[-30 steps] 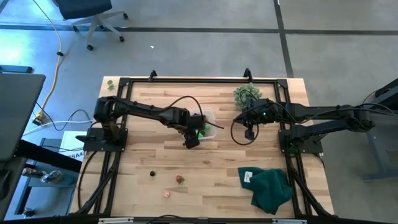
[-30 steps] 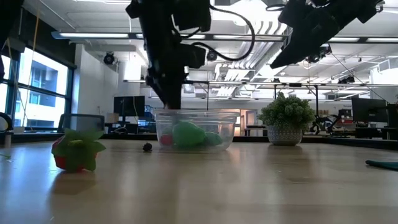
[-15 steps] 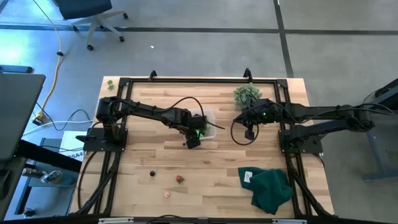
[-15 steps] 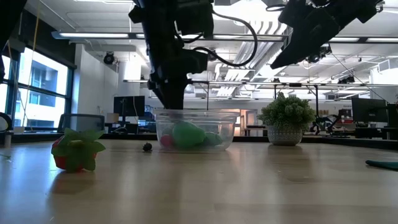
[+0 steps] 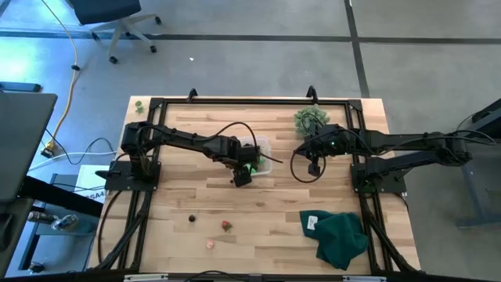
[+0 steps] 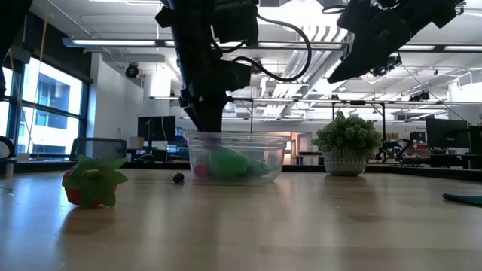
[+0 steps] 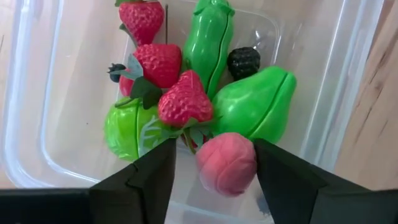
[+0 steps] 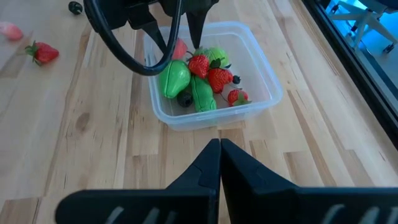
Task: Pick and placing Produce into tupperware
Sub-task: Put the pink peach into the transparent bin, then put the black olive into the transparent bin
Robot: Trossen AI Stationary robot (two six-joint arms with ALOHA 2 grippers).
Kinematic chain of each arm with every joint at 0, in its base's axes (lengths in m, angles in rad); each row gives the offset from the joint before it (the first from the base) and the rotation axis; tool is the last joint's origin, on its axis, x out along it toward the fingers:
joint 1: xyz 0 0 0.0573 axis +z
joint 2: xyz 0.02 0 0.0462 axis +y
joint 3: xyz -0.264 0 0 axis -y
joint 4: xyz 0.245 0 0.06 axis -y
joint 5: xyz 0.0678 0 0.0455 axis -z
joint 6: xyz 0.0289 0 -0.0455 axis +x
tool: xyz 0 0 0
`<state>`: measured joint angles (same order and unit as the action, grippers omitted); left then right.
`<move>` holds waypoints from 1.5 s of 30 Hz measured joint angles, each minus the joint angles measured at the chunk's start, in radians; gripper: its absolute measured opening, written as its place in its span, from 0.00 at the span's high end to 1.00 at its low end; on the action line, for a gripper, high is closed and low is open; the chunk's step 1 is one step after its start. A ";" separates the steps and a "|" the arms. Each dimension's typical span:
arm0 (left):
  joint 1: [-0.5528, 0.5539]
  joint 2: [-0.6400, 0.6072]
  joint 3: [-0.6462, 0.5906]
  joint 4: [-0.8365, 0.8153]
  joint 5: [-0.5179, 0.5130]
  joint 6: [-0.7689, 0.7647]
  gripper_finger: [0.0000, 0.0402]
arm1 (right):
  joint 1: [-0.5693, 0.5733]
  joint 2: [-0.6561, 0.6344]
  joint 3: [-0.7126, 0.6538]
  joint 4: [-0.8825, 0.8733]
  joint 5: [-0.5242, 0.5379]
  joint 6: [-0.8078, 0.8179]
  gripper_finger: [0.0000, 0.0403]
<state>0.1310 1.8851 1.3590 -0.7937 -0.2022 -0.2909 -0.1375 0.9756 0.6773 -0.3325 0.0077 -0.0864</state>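
Observation:
The clear tupperware [image 5: 266,144] [image 6: 263,154] stands mid-table, holding strawberries [image 7: 163,63], a long green piece [image 7: 208,37], a green pear-shaped piece [image 7: 258,102], a green ball [image 7: 127,130] and a dark berry [image 7: 242,61]. My left gripper [image 5: 249,164] [image 7: 214,152] is open and points down into the tupperware, with a pink round piece [image 7: 226,163] between its fingers. On the near-left table lie a strawberry [image 5: 226,225], a pink bit [image 5: 209,244] and a dark berry [image 5: 191,218]. My right gripper [image 5: 313,166] [image 8: 219,146] hangs shut in the air to the tupperware's right. My left gripper comes from above, pointing down into the tupperware, and its fingers stand on either side of the pink round piece [image 7: 239,168]. A gap shows beside one finger [image 7: 155,168]; the other finger [image 7: 280,174] is right against the piece, and I cannot tell whether it touches.
A bushy grey-green plant [image 5: 310,117] [image 6: 346,147] stands at the far side behind my right gripper. A dark green cloth [image 5: 340,235] lies at the near right. A black frame [image 5: 235,100] runs round the table, with a small green ball [image 5: 138,104] at its far left corner.

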 joint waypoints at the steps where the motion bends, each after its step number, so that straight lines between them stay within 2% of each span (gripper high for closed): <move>1: 0.000 0.000 0.000 0.000 0.000 0.003 0.49 | 0.000 0.000 0.000 0.000 0.000 0.000 1.00; 8: 0.000 -0.009 0.020 -0.036 0.019 0.033 0.48 | 0.000 0.000 0.000 0.000 0.000 0.000 1.00; 14: 0.000 -0.015 0.123 -0.196 0.026 0.033 0.48 | 0.000 0.000 0.000 0.000 0.000 0.000 1.00; 21: 0.000 -0.015 0.284 -0.492 0.108 0.033 0.48 | 0.000 0.000 0.000 0.000 0.000 0.000 1.00; 27: 0.000 -0.015 0.447 -0.774 0.106 0.089 0.48 | 0.000 0.000 0.000 0.000 0.000 0.000 1.00; 30: 0.000 -0.019 0.484 -0.775 0.083 0.215 0.48 | 0.000 0.000 0.000 0.000 0.000 0.000 1.00; 36: -0.013 -0.039 0.477 -0.777 0.031 0.437 0.48 | 0.000 0.000 0.000 0.000 0.000 0.000 1.00; 41: -0.013 -0.043 0.478 -0.777 -0.015 0.456 0.48 | 0.000 0.000 0.000 0.000 0.000 0.000 1.00; 45: -0.049 -0.049 0.477 -0.759 -0.098 0.438 0.48 | 0.000 0.000 0.000 0.000 0.000 0.000 1.00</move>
<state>0.0816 1.8358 1.8358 -1.5531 -0.3006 0.1466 -0.1372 0.9756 0.6773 -0.3321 0.0075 -0.0864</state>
